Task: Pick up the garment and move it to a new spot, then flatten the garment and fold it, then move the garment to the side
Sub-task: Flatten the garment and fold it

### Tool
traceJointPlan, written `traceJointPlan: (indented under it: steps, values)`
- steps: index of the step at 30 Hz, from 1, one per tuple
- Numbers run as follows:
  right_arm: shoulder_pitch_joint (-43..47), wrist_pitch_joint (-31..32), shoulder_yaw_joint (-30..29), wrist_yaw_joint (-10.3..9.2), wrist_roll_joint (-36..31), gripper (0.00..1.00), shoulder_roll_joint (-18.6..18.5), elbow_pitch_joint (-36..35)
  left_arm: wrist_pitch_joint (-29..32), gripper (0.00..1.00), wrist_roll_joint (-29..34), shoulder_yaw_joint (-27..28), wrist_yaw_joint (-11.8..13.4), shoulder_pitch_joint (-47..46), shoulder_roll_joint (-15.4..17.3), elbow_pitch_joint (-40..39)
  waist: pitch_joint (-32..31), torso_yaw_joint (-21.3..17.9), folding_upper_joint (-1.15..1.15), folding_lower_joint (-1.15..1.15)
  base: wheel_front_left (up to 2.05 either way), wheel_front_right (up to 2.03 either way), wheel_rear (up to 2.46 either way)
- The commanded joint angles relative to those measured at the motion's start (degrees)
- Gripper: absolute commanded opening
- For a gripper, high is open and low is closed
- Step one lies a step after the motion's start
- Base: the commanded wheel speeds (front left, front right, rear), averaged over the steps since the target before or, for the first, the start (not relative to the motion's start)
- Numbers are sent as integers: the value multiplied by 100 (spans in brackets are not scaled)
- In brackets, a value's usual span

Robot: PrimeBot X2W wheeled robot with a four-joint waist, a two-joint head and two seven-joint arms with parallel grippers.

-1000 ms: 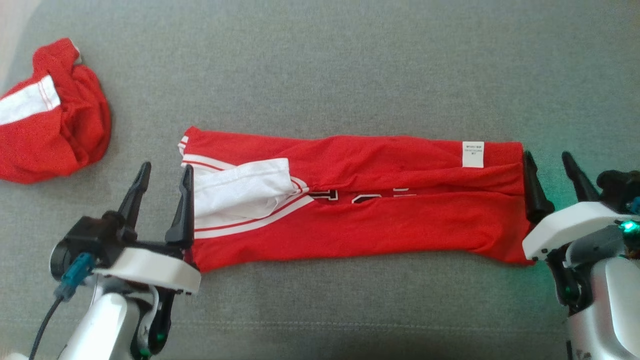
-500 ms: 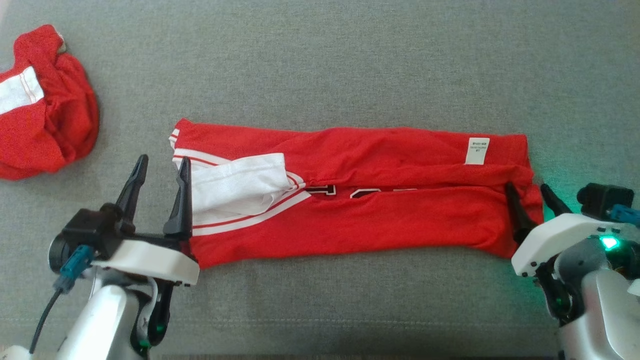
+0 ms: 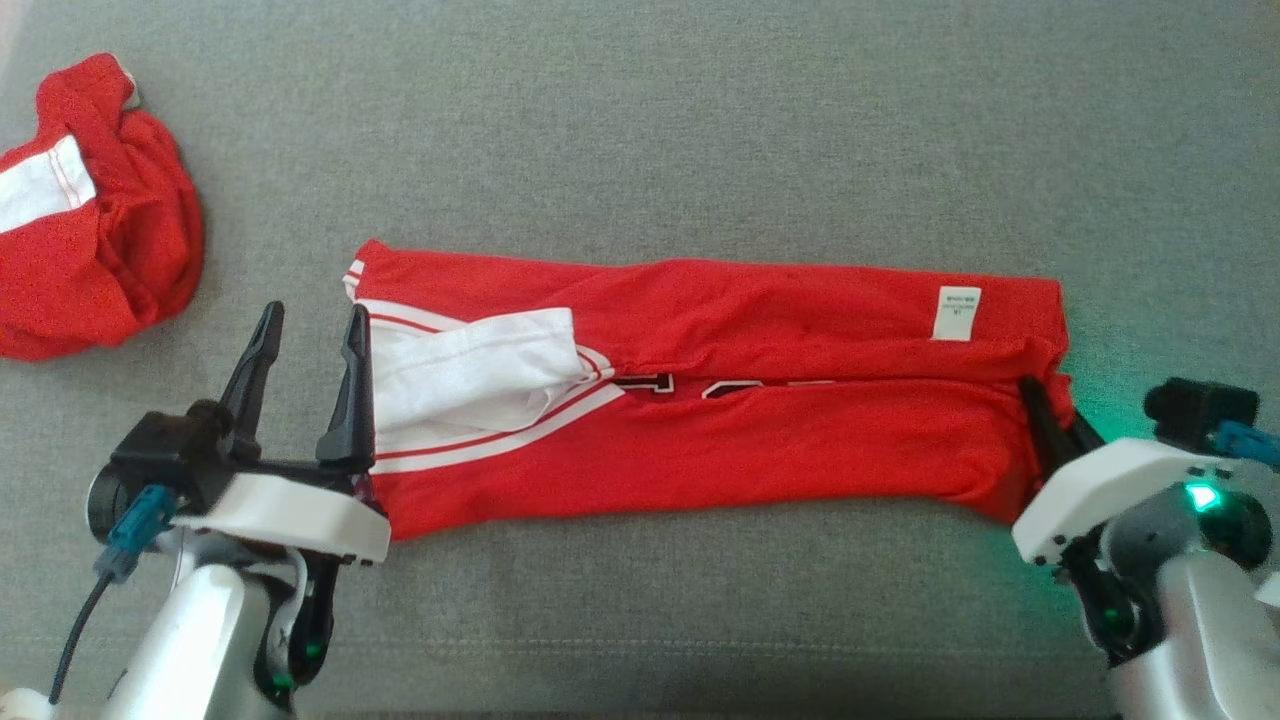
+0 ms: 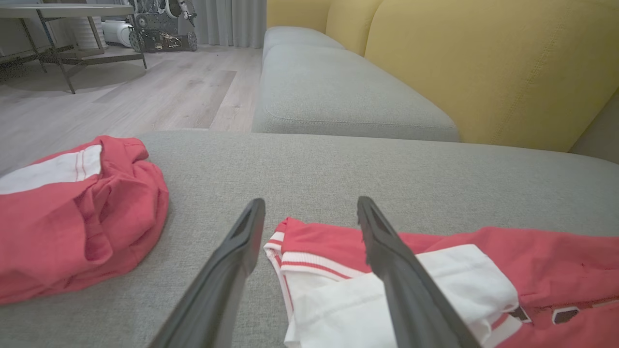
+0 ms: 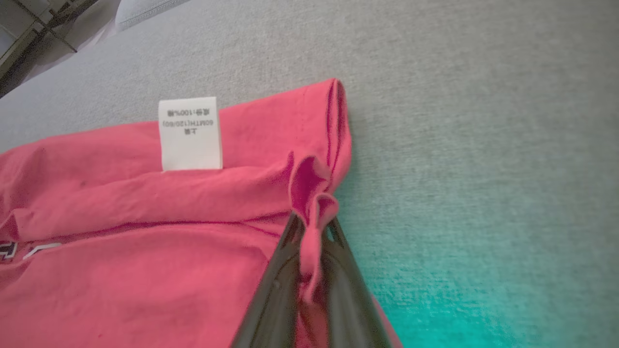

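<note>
The garment (image 3: 760, 420) is a red jersey with white trim, folded into a long strip across the grey cushion (image 3: 640, 130); a white label (image 3: 955, 313) sits near its right end. My right gripper (image 3: 1058, 420) is shut on the strip's right edge, and red cloth bunches up between the two dark fingers (image 5: 275, 290) in the right wrist view. My left gripper (image 3: 305, 375) stands open at the strip's left end, the inner finger (image 4: 391, 261) over the white sleeve (image 4: 401, 295) of the garment (image 4: 546, 270), the outer finger (image 4: 232, 261) over bare cushion.
A second red and white garment (image 3: 85, 215) lies crumpled at the cushion's far left, also seen as a heap (image 4: 72, 217) in the left wrist view. Yellow sofa backrests (image 4: 483, 63) rise behind the cushion, with wooden floor (image 4: 145, 92) and a table (image 4: 67, 14) beyond.
My right gripper has moved in over the strip's right edge and closed on the cloth. The left gripper stays open at the left end. The camera has shifted slightly.
</note>
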Motion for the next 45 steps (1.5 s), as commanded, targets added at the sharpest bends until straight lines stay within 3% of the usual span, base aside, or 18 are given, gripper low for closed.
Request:
traceJointPlan:
  steps: [1,14,18,25,30,36,45]
  values:
    - [65,-75,4,-4,12,0,-67,-208,-68,100,78,266,4,-173,109,-151,-18,-5,0,0,0,0,0]
    - [360,50,-1202,-4,-74,0,-543,-782,-69,100,102,336,37,41,40,-208,-278,-83,0,0,0,0,0]
    - [388,137,-1222,-4,-94,0,-553,-1051,-69,100,100,340,44,99,40,-195,-384,-95,0,0,0,0,0]
    - [191,473,-236,-4,347,0,-262,-2285,-25,100,88,277,45,243,64,-209,-612,-129,0,0,0,0,0]
    - [-43,634,886,-4,673,0,-69,-2611,45,100,109,212,50,239,91,-219,-688,-33,0,0,0,0,0]
    - [-474,342,2216,-4,1309,0,114,-1926,93,100,136,120,42,176,87,-218,-688,240,0,0,0,0,0]
    - [-1214,-921,3752,-4,2589,0,122,-185,48,100,124,20,-21,7,-2,-143,-517,697,0,0,0,0,0]
